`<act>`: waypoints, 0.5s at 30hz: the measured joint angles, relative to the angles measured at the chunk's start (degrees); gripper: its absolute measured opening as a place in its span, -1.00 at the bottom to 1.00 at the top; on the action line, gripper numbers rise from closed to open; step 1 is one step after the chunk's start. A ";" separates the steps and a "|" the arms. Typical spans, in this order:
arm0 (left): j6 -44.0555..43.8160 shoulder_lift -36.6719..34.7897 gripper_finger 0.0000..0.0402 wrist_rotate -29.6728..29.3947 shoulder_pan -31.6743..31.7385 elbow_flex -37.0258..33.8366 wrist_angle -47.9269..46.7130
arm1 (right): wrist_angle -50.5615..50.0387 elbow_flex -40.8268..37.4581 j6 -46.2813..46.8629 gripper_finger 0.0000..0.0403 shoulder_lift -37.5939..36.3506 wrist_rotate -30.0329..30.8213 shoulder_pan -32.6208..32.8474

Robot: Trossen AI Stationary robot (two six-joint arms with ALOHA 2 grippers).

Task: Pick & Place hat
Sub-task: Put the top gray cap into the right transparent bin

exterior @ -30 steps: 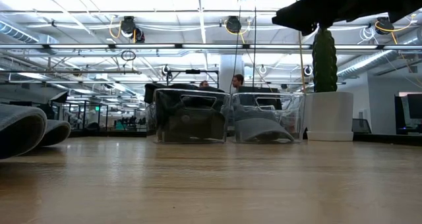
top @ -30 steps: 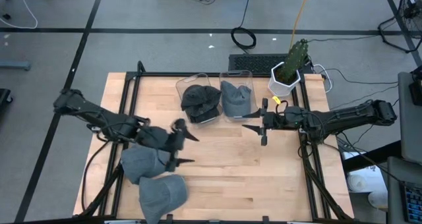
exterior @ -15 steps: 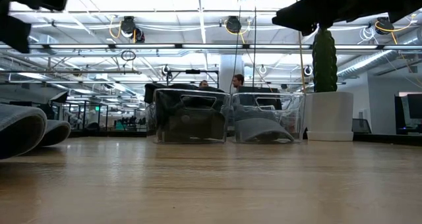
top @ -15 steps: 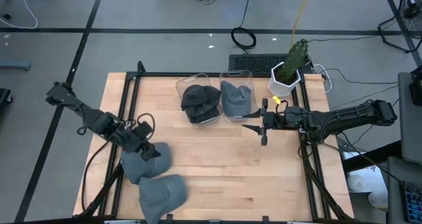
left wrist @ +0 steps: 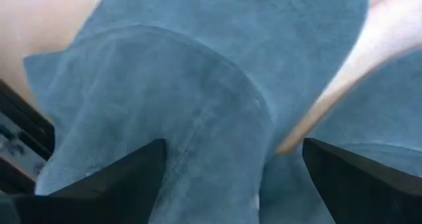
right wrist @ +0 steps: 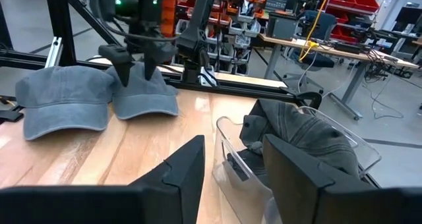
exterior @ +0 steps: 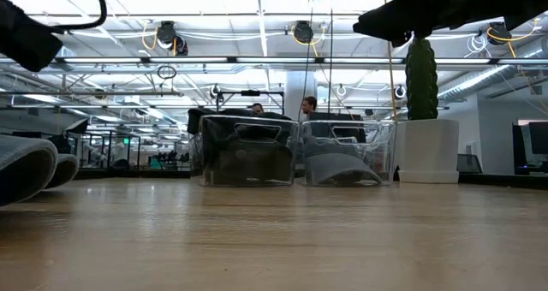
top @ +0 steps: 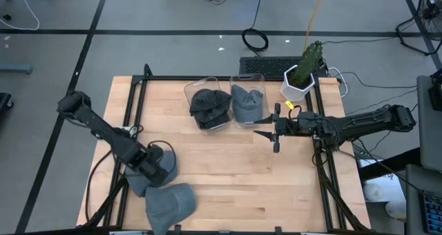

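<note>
Grey hat (top: 153,171) at table's (top: 228,180) left edge

Two grey hats (top: 160,186) near table's edge

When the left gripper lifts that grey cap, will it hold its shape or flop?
Probably flop somewhat: the cap is soft fabric that creases under the open left gripper. Its brim looks flatter in the right wrist view, so likely stiffer. It seems light and unlikely to roll. The right gripper waits near the bins.

A wooden table (top: 228,173) carries two grey caps (top: 169,200) lower left, two clear bins (top: 207,90) and a potted cactus (top: 302,72) along the top.
</note>
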 joint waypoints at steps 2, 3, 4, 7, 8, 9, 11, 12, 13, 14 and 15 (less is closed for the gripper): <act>-0.56 1.44 0.82 1.36 0.00 2.20 -0.42 | 0.00 0.00 -0.06 -0.30 0.00 0.00 0.00; -0.86 1.93 0.82 1.61 0.01 3.66 -1.18 | -0.01 0.00 -0.07 -0.30 0.00 0.00 0.00; -1.38 2.31 0.82 1.77 -0.01 5.40 -2.42 | 0.01 0.00 -0.08 -0.31 0.00 0.00 0.00; -4.75 2.30 0.82 0.56 -0.41 10.92 -5.89 | 0.00 0.00 -0.13 -0.31 0.00 0.00 0.00; -7.41 2.12 0.82 0.86 -0.44 12.55 -6.52 | 0.00 0.00 -0.13 -0.31 0.00 0.00 0.00; -10.88 2.06 0.82 2.09 -0.45 13.85 -6.92 | 0.00 0.00 -0.07 -0.31 0.00 0.00 0.00; -18.65 2.12 0.82 5.82 -0.98 14.99 -7.03 | -0.02 0.00 -0.03 -0.31 0.00 0.00 0.00; -21.66 2.18 0.82 7.34 -1.52 14.92 -7.07 | -0.02 0.00 -0.03 -0.31 0.00 0.00 0.00; -24.24 2.20 0.82 8.73 -2.09 14.34 -7.29 | 0.00 0.00 -0.06 -0.31 0.00 0.00 0.00; -27.09 2.22 0.82 9.91 -2.67 13.56 -7.43 | -0.01 0.00 -0.12 -0.31 0.00 0.00 -0.01; -29.62 2.39 0.82 11.08 -3.11 12.65 -7.49 | 0.00 -0.02 -0.13 -0.31 0.00 0.00 0.00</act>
